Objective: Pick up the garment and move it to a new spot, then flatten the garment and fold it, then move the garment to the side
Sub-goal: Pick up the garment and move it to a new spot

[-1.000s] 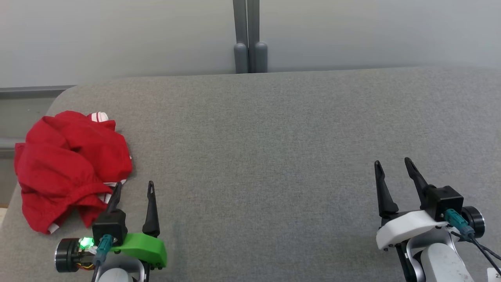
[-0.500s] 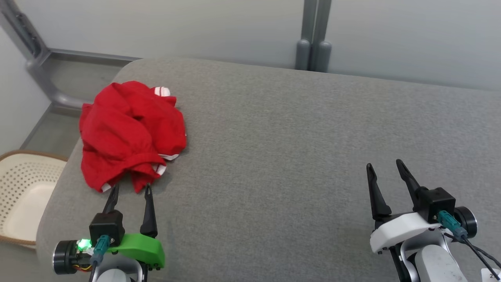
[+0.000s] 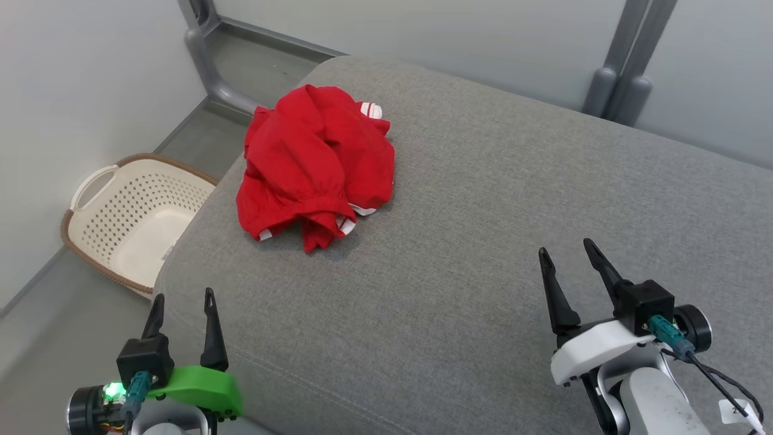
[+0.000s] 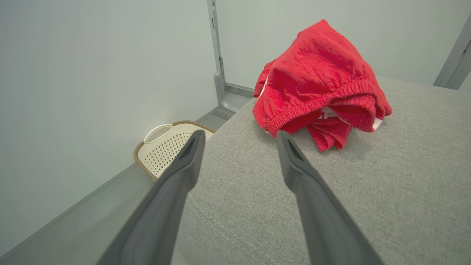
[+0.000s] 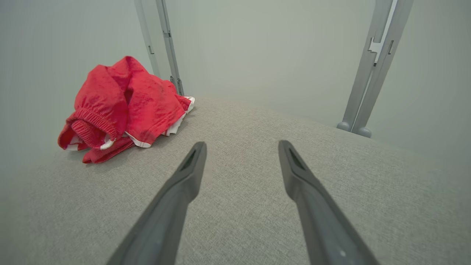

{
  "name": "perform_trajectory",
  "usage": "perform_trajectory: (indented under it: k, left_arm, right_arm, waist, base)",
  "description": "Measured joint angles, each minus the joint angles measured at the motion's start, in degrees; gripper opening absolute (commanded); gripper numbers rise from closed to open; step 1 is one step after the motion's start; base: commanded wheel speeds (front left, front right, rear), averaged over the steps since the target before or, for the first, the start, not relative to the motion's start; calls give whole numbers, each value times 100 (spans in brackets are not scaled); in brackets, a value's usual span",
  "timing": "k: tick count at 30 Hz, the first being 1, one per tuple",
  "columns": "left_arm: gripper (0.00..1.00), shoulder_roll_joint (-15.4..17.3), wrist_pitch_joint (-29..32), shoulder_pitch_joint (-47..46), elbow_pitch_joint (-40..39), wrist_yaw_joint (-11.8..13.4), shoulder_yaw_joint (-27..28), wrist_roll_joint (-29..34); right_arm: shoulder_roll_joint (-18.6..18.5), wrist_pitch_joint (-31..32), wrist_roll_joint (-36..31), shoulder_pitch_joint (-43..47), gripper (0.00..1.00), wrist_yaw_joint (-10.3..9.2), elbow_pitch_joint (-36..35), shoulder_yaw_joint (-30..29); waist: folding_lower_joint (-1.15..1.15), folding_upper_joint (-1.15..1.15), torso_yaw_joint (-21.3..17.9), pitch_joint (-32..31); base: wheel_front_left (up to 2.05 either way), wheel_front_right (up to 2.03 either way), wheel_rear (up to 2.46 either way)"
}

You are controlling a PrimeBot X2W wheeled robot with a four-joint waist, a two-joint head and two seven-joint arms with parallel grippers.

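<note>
Garment (image 3: 314,163): red, crumpled, on cushion (image 3: 483,241); view has swung left, centring it; left jaws and right jaws apart, empty; pickup not yet begun.

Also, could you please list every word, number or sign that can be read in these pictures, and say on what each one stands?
No text can be read with certainty.
White tag at the lower right of the head view: a dark mark, too small to read.
Red garment: white stripes, no letters visible.
Basket: no readable label.
</note>
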Motion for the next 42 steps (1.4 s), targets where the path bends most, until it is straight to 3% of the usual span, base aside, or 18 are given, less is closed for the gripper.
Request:
perform_trajectory:
  k: [13, 28, 34, 42]
  left_arm:
    - [100, -1, 0, 10, -89, 135, -90, -221]
    - [100, -2, 0, -632, 272, -37, -248, -653]
    - [100, -2, 0, -1157, 490, -242, 12, -956]
    - [100, 2, 0, -2058, 980, -594, 513, -781]
  right_arm:
    - [-136, 0, 31, -202, 100, 0, 123, 167]
    - [-345, 0, -18, -264, 100, 0, -71, 135]
    - [-497, 0, -22, -435, 100, 0, -155, 245]
    - [-664, 0, -14, -659, 100, 0, -194, 354]
  waist:
    - [0, 0, 224, 292]
    - [0, 0, 7, 685]
    - [0, 0, -240, 967]
    - [0, 0, -574, 1414]
  base:
    - [0, 0, 0]
    - [0, 0, 0]
    - [0, 0, 0]
    - [0, 0, 0]
